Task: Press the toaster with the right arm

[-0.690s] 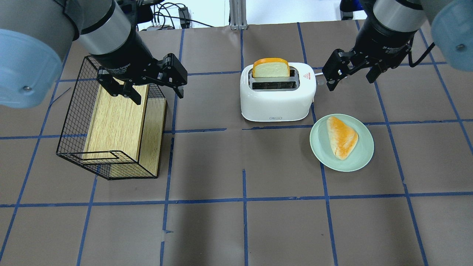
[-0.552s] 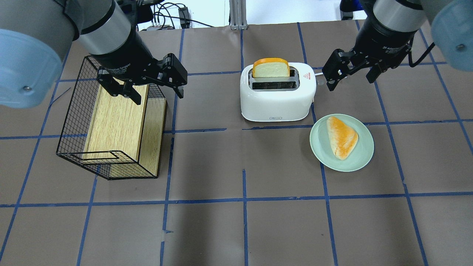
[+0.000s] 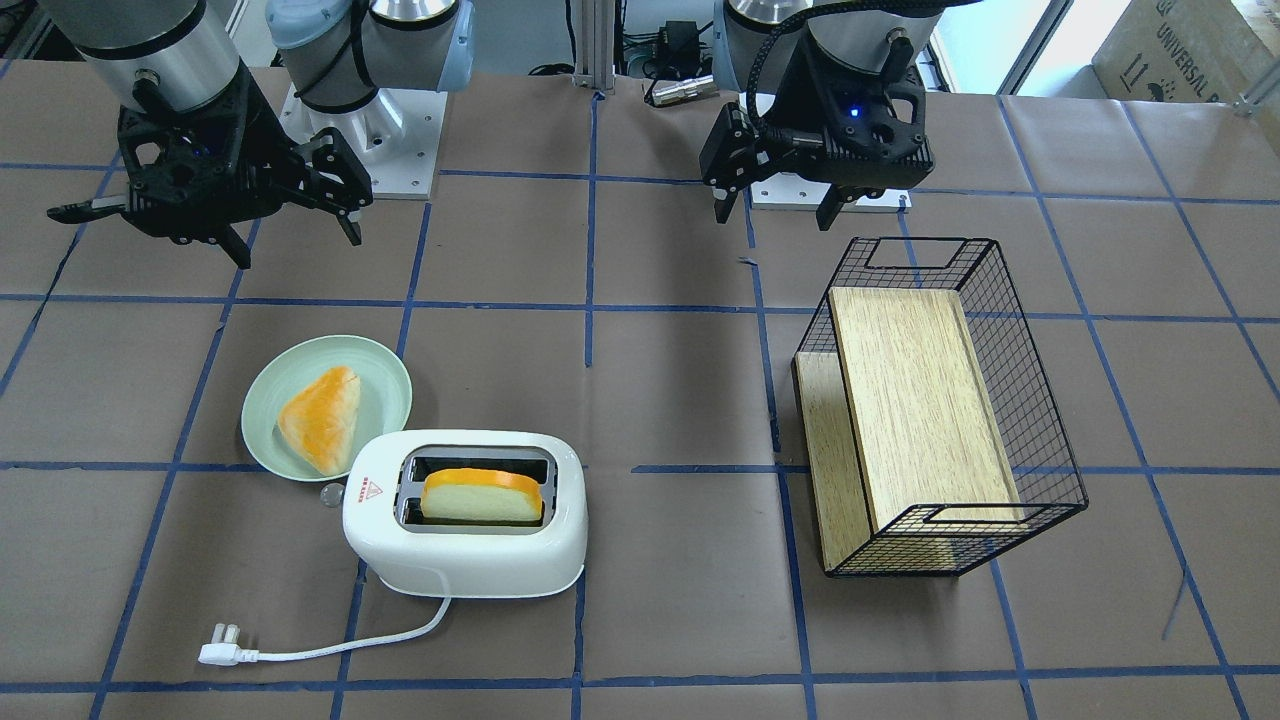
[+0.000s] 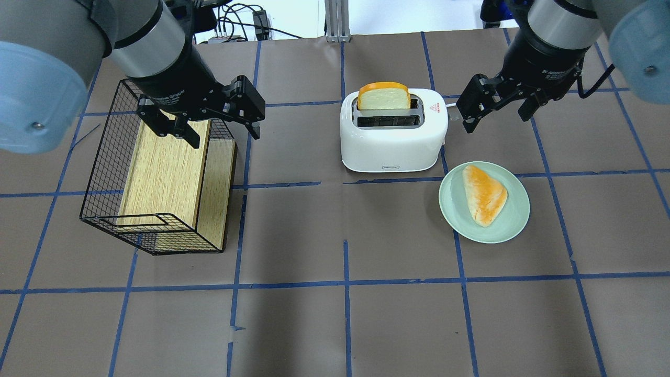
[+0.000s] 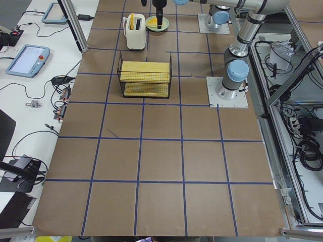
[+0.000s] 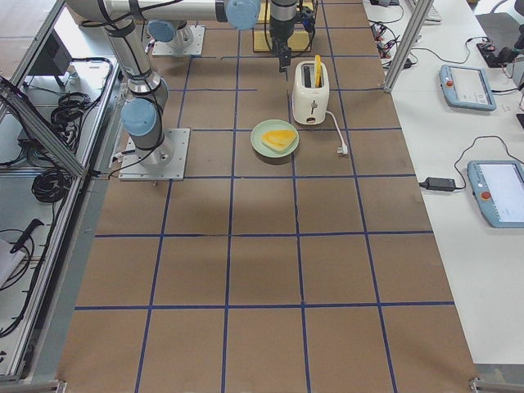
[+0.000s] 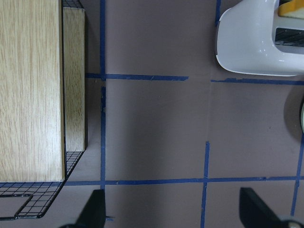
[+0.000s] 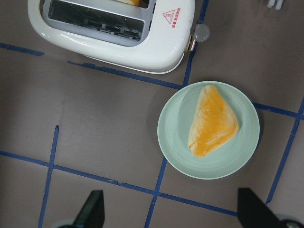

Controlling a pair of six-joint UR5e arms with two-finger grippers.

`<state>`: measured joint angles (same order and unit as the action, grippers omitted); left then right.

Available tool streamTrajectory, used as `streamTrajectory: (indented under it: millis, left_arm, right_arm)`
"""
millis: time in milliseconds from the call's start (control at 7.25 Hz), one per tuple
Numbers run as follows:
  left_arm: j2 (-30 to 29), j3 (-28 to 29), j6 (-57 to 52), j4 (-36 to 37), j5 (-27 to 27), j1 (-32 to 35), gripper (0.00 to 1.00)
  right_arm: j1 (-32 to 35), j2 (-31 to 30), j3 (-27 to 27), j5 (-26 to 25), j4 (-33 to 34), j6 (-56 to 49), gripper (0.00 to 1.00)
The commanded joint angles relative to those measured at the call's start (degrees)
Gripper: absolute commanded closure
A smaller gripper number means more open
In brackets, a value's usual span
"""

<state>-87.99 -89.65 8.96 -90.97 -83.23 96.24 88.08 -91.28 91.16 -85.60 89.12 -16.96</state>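
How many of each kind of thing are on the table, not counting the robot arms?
Toasters: 1, the white toaster
Bread pieces: 2, the slice standing in the toaster and the triangle piece on the plate
Plates: 1, the green plate
Baskets: 1, the wire basket with wood inside
Total: 5

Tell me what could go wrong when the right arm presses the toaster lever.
The knob on the toaster is small; the open right gripper may slide off it. The plate lies close beside the knob, so a finger could hit its rim. The plug lies loose, so the knob might not stay down.
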Motion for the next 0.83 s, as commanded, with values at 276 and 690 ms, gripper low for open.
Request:
streamTrajectory:
  millis: [276,690]
  left_arm:
    - [-0.1,0.0,0.0,0.0,0.0,0.0,0.0]
    - [-0.1,0.0,0.0,0.0,0.0,0.0,0.0]
  right_arm:
    - [0.0,0.6,0.4,0.2,0.5,-3.6,0.0]
    - [-0.4,2.5,0.2,2.0,2.2,-13.5,0.0]
